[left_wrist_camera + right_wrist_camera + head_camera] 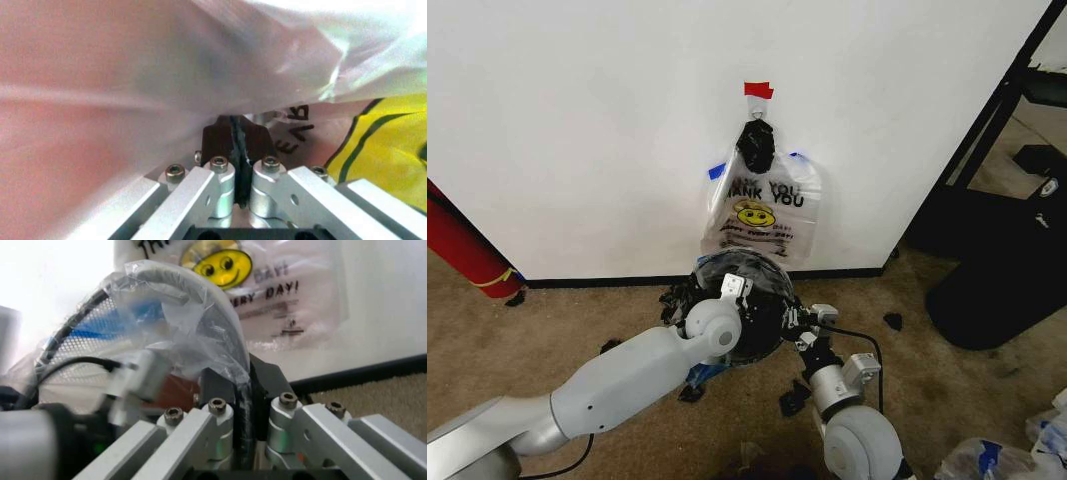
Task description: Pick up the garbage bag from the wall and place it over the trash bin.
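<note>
Left hand (240,145) shut inside trash bin, right hand (243,385) pinching garbage bag (173,310) film at trash bin (762,275) rim.

Smooth grey-white arms with rounded joints, black cables, and silver screw-studded linkages carrying dark jaws.

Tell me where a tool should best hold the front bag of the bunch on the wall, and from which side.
Probably its loose lower corner, from the front and a little to one side. The bunch of bags hangs flat against the wall, gathered tight under the black knot, and the trash bin stands right below.
</note>
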`<state>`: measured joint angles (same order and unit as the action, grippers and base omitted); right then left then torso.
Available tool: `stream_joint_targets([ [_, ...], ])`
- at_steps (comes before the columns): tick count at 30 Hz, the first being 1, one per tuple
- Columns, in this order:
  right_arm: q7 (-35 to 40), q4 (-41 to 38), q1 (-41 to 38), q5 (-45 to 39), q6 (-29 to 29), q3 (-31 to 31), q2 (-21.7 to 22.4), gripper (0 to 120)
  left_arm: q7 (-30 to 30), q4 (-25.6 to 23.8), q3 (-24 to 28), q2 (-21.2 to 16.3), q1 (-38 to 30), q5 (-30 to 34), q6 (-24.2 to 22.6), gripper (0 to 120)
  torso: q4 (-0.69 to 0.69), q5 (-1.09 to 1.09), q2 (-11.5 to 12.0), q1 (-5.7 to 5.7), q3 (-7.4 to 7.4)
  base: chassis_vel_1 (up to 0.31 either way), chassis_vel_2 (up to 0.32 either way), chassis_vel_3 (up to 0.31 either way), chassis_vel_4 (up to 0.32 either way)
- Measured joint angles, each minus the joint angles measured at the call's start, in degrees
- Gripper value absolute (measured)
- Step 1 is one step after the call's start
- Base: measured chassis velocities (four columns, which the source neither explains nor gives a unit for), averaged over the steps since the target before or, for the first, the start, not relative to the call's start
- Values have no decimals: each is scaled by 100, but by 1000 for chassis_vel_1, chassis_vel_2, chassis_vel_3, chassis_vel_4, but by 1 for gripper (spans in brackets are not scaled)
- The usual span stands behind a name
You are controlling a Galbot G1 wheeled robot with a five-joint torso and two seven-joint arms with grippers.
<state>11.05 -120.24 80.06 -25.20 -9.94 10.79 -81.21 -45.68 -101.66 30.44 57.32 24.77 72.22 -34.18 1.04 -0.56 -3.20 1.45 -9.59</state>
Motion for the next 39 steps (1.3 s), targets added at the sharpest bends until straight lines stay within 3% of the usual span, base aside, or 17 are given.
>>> stream_joint_targets([
  [4,10,30,-45,-55,-39,-2,-5,1,3,-157,-108,-136,79,-27,245,0,-1,0,0,0,0,0,0,0,0],
  [10,-1,-18,-35,-97,-76,-57,-19,1,172,-70,-128,-50,127,-206,577,0,0,0,0,0,0,0,0,0,0],
  [24,-125,-82,105,-8,-77,-101,54,1,299,176,-36,112,143,-241,592,0,1,0,0,0,0,0,0,0,0],
  [30,-127,-3,47,75,-94,-123,110,1,519,-185,226,-205,199,-217,447,0,0,1,0,0,0,0,0,0,0],
  [35,-117,39,6,118,-125,-211,150,1,1004,-433,333,-595,250,-268,342,0,0,0,0,0,0,0,0,0,0],
  [39,-123,44,13,160,-127,-285,153,1,1421,-533,378,-676,289,-292,335,0,-1,0,0,0,0,0,0,0,0],
])
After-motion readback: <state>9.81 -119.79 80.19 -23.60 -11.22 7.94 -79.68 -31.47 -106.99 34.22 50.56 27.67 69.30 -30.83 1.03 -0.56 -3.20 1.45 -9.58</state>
